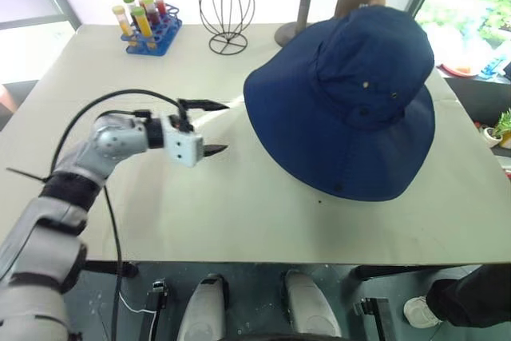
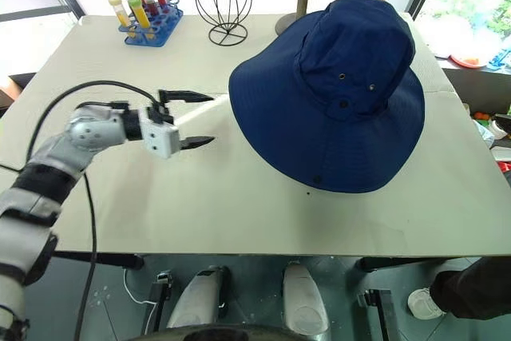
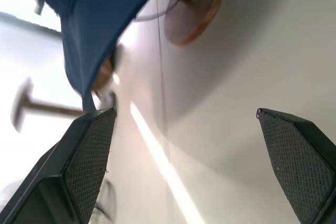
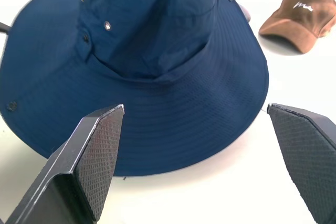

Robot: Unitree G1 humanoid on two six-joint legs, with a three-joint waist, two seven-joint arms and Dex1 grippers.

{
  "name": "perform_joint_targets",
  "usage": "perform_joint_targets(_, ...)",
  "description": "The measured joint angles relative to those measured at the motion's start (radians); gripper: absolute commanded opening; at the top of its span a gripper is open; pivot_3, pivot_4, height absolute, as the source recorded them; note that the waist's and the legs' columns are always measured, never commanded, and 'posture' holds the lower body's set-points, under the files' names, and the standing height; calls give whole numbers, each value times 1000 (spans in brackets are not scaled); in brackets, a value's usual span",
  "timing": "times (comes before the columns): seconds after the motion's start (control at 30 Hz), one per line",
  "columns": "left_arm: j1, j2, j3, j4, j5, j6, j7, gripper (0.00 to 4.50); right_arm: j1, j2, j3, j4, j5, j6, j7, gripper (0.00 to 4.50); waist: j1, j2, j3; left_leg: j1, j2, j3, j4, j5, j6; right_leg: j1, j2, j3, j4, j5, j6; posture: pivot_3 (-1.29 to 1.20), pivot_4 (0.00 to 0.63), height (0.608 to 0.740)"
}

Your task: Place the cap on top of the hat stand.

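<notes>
My left arm reaches in from the left, elbow bent, forearm roughly level. Left gripper (image 1: 209, 127) points toward the right, its two black fingers spread wide with nothing between them. Right gripper (image 4: 202, 156): fingers wide apart, holding nothing. I cannot judge its height well from this angle; probably raised.

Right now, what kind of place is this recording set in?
Probably a lab or test room set up for robot trials, not a shop or home. A plain white table holds unrelated props: a rack of coloured test tubes, a wire head form and a blue sun hat, beside bright windows.
</notes>
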Motion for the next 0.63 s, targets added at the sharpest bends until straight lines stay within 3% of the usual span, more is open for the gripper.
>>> perform_joint_targets(0.13, -8, 187, 183, -156, -439, 720, -193, 4476, -47, -34, 41, 49, -5, -20, 21, 4500, -2, 0, 0, 1, 0, 0, 1, 0, 0, 0, 0, 0, 1, 0, 0, 0, 150, 740)
perform_joint_targets(0.23, -83, 290, 312, -154, -601, 1010, -315, 4476, -91, -54, 83, 86, -6, -46, 31, 4500, -6, 0, 0, 1, 0, 0, 0, 0, 0, 0, 0, 0, 0, -3, -2, 0, 150, 740)
perform_joint_targets(0.4, -240, 341, 366, -84, -617, 1170, -489, 4476, -203, -88, 199, 193, -7, -95, 50, 4500, -15, 1, 0, 3, 0, 1, -1, 0, 0, 1, 0, 0, 0, -3, -4, 0, 150, 740)
perform_joint_targets(0.63, -335, 331, 334, -75, -479, 1163, -585, 4476, -269, -85, 302, 221, -6, -125, 63, 4500, -27, 1, 0, 2, 0, 1, -2, 0, 0, -1, 1, 0, 0, -3, -3, 0, 150, 740)
